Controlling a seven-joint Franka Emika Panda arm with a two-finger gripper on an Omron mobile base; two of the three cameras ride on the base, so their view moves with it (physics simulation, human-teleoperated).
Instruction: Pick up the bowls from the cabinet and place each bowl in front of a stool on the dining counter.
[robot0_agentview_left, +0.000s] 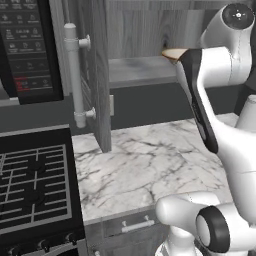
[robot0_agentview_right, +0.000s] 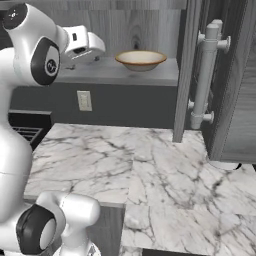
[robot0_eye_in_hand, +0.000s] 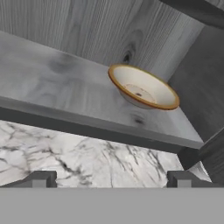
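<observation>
A black microwave (robot0_agentview_left: 25, 47) with a red-lit panel hangs above a black stove (robot0_agentview_left: 35, 187) with grates. Beside the stove lies a white, grey-veined marble countertop (robot0_agentview_left: 145, 165); a wall outlet (robot0_agentview_right: 84, 100) sits on the dark backsplash (robot0_agentview_right: 130, 107).

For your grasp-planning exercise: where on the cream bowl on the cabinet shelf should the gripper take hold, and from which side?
Pinch the near rim of the cream bowl, coming from the open cabinet front. It sits upright, wide and shallow, so probably only its thin rim fits the open gripper.

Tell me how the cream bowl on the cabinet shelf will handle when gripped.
The bowl looks like rigid glazed ceramic, so probably slippery and breakable if dropped. Its wide, shallow shape probably won't tip on the shelf, but the thin flared rim may slide between the fingers.
</observation>
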